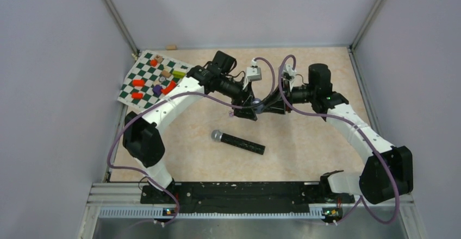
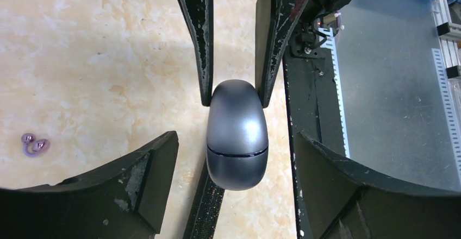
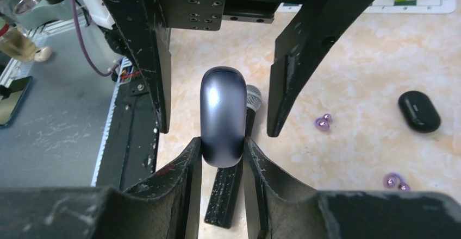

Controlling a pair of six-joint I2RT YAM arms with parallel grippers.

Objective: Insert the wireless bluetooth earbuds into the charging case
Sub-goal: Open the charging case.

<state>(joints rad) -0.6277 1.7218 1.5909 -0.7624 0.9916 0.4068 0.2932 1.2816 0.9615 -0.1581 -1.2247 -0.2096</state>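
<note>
left gripper (image 2: pixel 235 141) spread wide; right gripper (image 3: pixel 222 144) clamped, facing it

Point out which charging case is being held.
The grey case, pinched by the right gripper above the table. The black case lies loose on the table, with nothing gripping it.

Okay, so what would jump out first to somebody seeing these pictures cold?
At the centre, a closed grey charging case sits between both grippers: the right gripper pinches it, while the left gripper stands open, fingers clear on either side. Nearer the bases lies a black microphone, and a checkered mat with bright blocks fills the far left corner.
</note>
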